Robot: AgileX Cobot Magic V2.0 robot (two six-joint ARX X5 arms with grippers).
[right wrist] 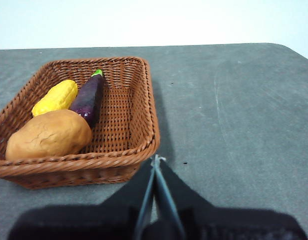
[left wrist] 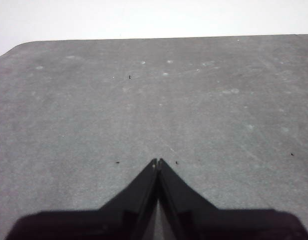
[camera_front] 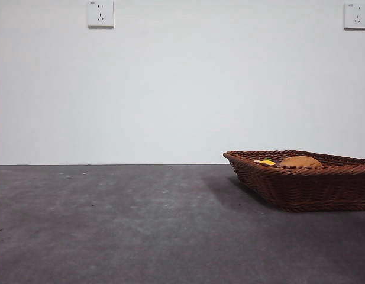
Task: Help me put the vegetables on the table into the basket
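Note:
The brown wicker basket point(right wrist: 129, 125) stands on the dark grey table point(right wrist: 233, 110); it also shows at the right of the front view point(camera_front: 300, 186). Inside it lie the tan potato point(right wrist: 49, 135), the dark purple eggplant point(right wrist: 88, 97) with a green stem, and the yellow chunk point(right wrist: 55, 97). In the front view only the potato's top point(camera_front: 300, 161) and a bit of the yellow chunk point(camera_front: 266, 162) rise above the rim. My right gripper point(right wrist: 155, 159) is shut and empty, just outside the basket's near corner. My left gripper point(left wrist: 157, 162) is shut and empty over bare table point(left wrist: 144, 100).
A white wall with two power sockets point(camera_front: 100, 13) stands behind the table. The table's rounded corners show in both wrist views. No arm shows in the front view.

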